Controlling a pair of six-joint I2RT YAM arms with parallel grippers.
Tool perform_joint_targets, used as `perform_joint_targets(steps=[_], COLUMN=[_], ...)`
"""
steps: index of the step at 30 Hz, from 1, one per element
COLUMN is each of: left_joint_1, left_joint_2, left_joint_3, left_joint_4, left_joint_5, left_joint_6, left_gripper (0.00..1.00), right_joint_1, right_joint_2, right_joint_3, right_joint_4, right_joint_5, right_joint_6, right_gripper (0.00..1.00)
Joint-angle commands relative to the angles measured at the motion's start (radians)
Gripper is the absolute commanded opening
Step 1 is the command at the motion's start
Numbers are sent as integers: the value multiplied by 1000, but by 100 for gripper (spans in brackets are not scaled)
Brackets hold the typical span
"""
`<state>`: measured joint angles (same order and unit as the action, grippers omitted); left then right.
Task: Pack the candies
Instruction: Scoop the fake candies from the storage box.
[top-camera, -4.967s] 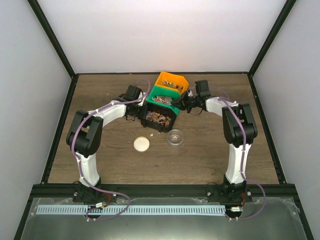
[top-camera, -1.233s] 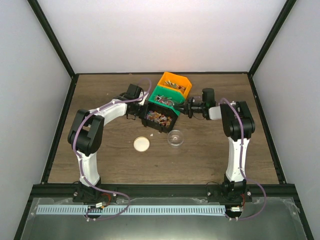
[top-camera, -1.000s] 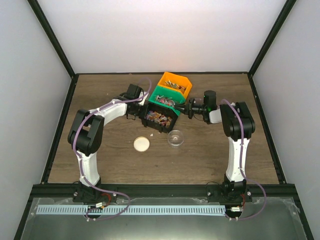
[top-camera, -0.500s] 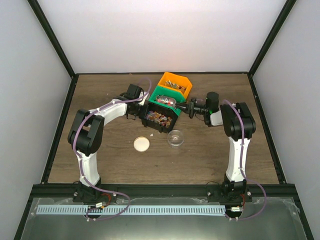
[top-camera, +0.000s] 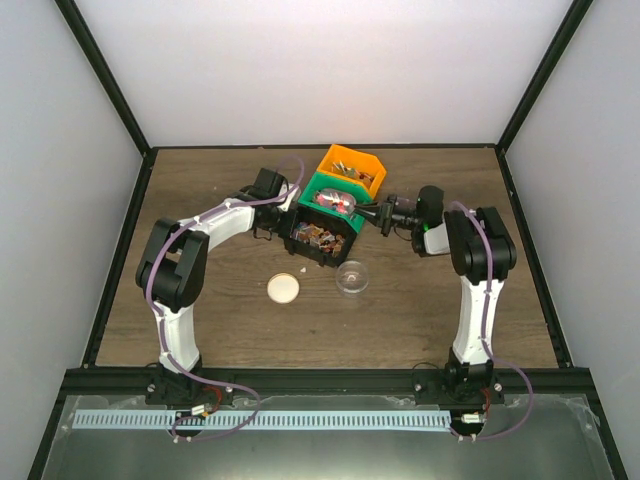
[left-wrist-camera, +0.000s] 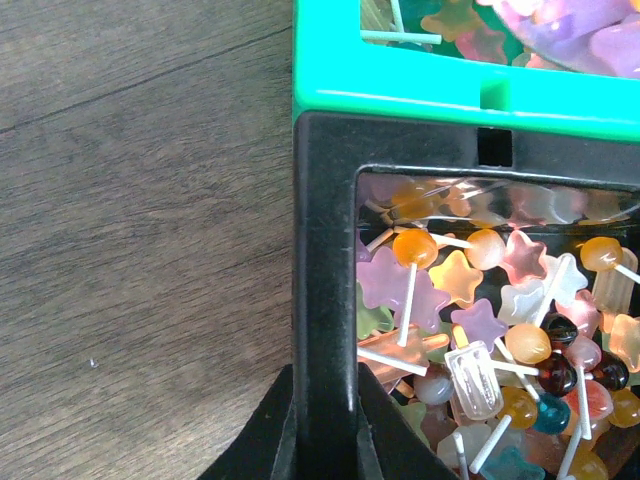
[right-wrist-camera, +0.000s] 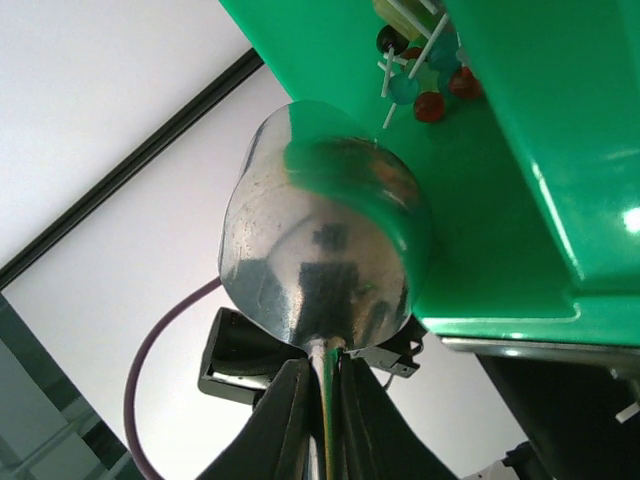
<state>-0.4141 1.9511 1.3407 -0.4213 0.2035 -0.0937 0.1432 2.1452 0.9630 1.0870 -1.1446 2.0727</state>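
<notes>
Wood table: left pincer clamped on black bin wall (w/ candies inside); right pincer clamps scoop handle.

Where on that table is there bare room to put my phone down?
Biggest bare patch: the near strip of the wooden table, in front of the round beige lid and clear cup. Both far corners beside the orange plastic bin are free. Crowded: the middle, where it lines up with the green plastic bin and black plastic bin.
</notes>
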Motion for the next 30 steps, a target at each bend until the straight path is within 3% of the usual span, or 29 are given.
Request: perform_joint_targets(steps=[1, 14, 30], left_joint_1=[-2, -1, -1], left_joint_2=[6, -22, -13], left_joint_3=[13, 9, 8], left_joint_4=[10, 6, 8], left_joint_5=[-7, -14, -13], left_joint_6=[-55, -52, -53], left_gripper=[10, 15, 15], right_joint_1=[-12, -33, -63], right_joint_2=[-78, -52, -92], right_joint_3=[1, -56, -86], right_joint_4=[-119, 131, 170], right_joint_5=[-96, -82, -79], right_joint_6=[-9, 190, 225], right_gripper=[1, 1, 1])
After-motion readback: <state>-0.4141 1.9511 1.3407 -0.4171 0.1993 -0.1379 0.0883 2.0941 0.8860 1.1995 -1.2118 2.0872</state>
